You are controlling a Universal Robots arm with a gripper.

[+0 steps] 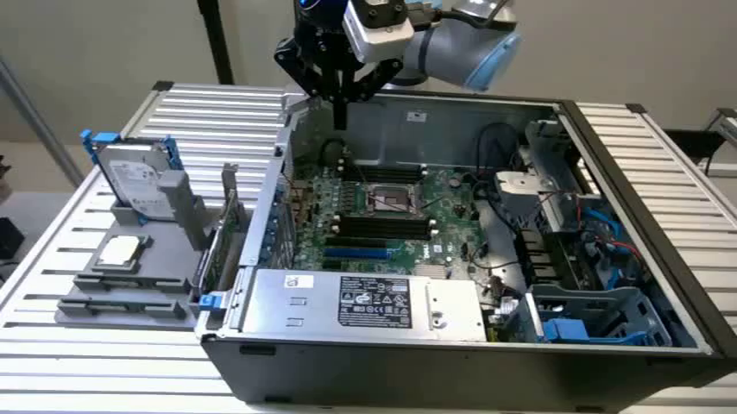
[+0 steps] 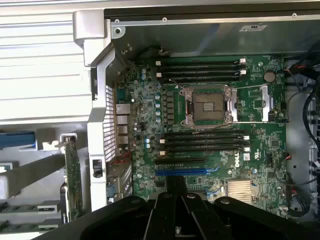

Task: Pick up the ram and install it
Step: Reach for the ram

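Gripper (image 1: 341, 116) closed, empty, hanging over far corner of open PC case (image 1: 461, 366) on the exterior view's left. Expansion card, thin green board, stands on edge in grey holder (image 1: 127, 289) just outside case wall, nearer than gripper and well apart from it. Mobo (image 2: 260, 150) reads "DELL". PSU (image 1: 368, 302) label text too small to read.

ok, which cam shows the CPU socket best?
Wrist view: the CPU socket sits square to the camera, metal frame and lever clear. The exterior view shows the socket slanted, in the middle of the motherboard.
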